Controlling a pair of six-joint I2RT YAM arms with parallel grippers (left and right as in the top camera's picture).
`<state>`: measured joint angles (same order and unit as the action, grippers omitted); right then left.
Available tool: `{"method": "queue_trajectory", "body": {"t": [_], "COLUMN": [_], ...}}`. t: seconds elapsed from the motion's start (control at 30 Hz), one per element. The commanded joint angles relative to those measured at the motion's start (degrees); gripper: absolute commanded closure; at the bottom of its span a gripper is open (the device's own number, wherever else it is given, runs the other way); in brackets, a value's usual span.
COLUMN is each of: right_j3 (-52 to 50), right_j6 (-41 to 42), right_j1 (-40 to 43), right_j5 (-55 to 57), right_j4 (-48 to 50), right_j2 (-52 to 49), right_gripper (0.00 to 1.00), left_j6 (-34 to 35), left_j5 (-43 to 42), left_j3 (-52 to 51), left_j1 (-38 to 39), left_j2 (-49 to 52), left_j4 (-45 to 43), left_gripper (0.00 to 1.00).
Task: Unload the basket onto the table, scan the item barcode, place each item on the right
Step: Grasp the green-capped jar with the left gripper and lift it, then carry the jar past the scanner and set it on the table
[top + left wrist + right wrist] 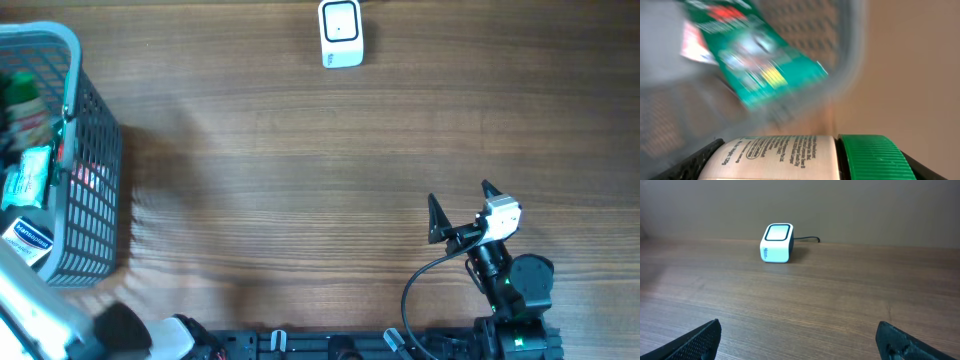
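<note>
We're up over the grey plastic mesh basket [95, 190] at the left edge of the wooden table [300, 180]. The left end effector [805, 167] has the cream-labelled bottle with a ribbed green cap [775, 155] lying across it. Its long axis runs finger to finger, cap toward the right of the wrist view. The jaws stand wide, yet they bear on the bottle's two ends. The bottle reads sharp while the basket wall and a green packet [755, 60] behind it smear, so we call that a grip. Printed text faces the camera; we make out no barcode on this side.

Now the relation that counts. The small white box scanner [341, 33] sits at the far edge of the table, well apart from the basket, off to the right of the left arm, its lit window on top. By our reckoning the bottle must clear the basket rim and travel right, barcode side turned down toward that window. The right end effector [460, 197] is nearer the scanner and looks straight at it, but it is spread fully and holds nothing.
</note>
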<state>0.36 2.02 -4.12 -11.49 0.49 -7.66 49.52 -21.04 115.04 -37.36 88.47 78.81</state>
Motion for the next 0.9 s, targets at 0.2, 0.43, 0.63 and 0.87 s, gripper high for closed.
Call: {"method": "queue_trajectory", "body": {"t": [0.2,0.43,0.63,0.87], "right_j3": [-0.1,-0.1,-0.1,-0.1], "right_j6": [-0.4,-0.4,-0.4,-0.4], "right_j1": [0.2,0.2,0.2,0.2], "right_j5": [0.3,0.3,0.4,0.3], "right_j4": [0.3,0.3,0.3,0.3], "right_j2": [0.0,0.0,0.0,0.0], "right_gripper": [0.0,0.0,0.0,0.0], "left_j6": [-1.0,2.0,2.0,1.9], "left_j5": [19.7,23.8,21.3,28.3], "left_j3": [1.2,1.2,1.2,1.2], "left_j1": [51.4,71.2,77.3,81.4], "left_j2": [2.7,25.0,38.0,43.8], "left_j4": [-0.8,-3.8,-6.2,-6.6], "left_gripper": [0.18,0.17,0.17,0.17]}}
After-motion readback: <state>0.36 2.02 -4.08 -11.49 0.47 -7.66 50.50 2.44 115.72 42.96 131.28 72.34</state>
